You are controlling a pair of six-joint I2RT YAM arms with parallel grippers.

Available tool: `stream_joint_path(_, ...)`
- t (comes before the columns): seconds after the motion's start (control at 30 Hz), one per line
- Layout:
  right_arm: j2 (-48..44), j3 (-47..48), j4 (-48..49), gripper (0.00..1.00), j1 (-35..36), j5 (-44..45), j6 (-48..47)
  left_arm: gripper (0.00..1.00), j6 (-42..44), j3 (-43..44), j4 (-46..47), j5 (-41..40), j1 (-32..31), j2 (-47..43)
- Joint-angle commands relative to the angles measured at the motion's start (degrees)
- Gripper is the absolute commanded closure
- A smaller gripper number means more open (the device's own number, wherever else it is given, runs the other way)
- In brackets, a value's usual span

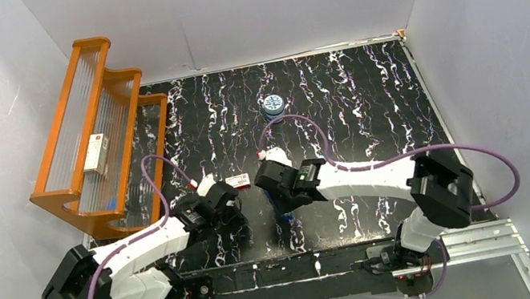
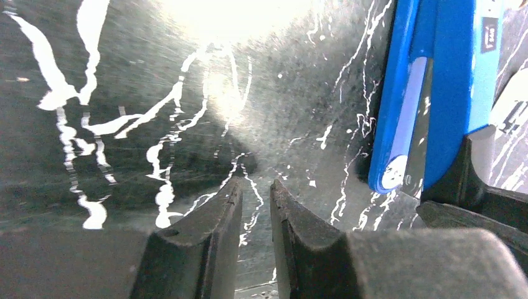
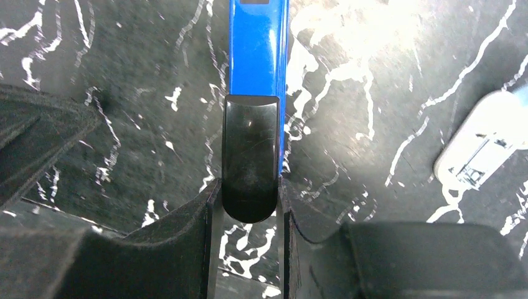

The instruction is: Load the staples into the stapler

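The blue stapler lies on the black marbled table, and its black end sits between my right gripper's fingers, which are shut on it. In the top view the right gripper covers most of the stapler. The red-and-white staples box lies flat just left of it, closed. My left gripper hovers low over bare table with its jaws nearly together and empty. The stapler is to its right. In the top view the left gripper is just below the staples box.
A small white and light-blue tool lies just to the right of the right gripper and shows in the right wrist view. A round blue object stands further back. An orange rack at the left holds a long white box.
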Motion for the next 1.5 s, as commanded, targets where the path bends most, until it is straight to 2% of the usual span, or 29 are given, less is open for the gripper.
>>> stream_joint_path(0.0,4.0,6.7,3.9,0.73,-0.1,1.0,-0.5,0.77,2.4,3.2,-8.5,-8.7,0.3,-4.0)
stream_joint_path(0.2,12.8,13.6,1.5,0.68,-0.1,4.5,0.2,0.77,4.1,3.9,-10.2,-11.6,0.3,-5.3)
stream_joint_path(0.27,14.0,15.3,0.1,0.61,-0.1,5.9,0.4,0.77,4.9,3.9,-10.2,-11.7,0.3,-5.7)
stream_joint_path(0.3,14.2,15.9,-0.5,0.54,-0.1,6.2,0.6,0.77,5.3,4.1,-10.2,-11.5,0.3,-5.9)
stream_joint_path(0.43,10.5,16.6,0.9,0.37,-0.2,5.7,-0.8,0.77,6.6,4.7,-10.2,-11.5,0.3,-7.2)
stream_joint_path(0.57,4.4,16.5,2.2,0.31,-2.5,5.7,-3.2,0.76,7.1,5.4,-10.2,-11.8,0.3,-9.6)
stream_joint_path(0.73,-4.0,13.9,0.0,0.29,-9.4,10.0,-7.1,0.69,10.5,5.8,-6.3,-8.4,0.3,-13.8)
stream_joint_path(0.83,-7.5,10.0,-0.7,0.27,-16.5,10.8,-9.8,0.52,13.4,6.0,-2.2,-3.6,0.3,-15.2)
stream_joint_path(0.93,-8.7,7.0,0.5,0.25,-22.3,9.2,-12.8,0.41,16.3,6.4,2.4,1.8,0.3,-15.2)
stream_joint_path(1.03,-6.8,5.7,1.1,0.25,-26.9,6.1,-14.5,0.38,17.6,7.2,6.0,5.6,0.3,-13.8)
stream_joint_path(1.1,-4.4,6.0,0.6,0.3,-28.7,5.2,-15.0,0.37,18.1,7.9,6.9,6.5,0.3,-12.4)
stream_joint_path(1.27,0.4,6.2,1.5,0.35,-30.4,1.0,-16.7,0.32,18.8,8.5,7.9,7.4,0.3,-9.5)
stream_joint_path(1.47,2.3,5.7,1.2,0.43,-31.3,-1.0,-16.1,0.26,18.7,8.3,10.2,13.1,0.3,-6.7)
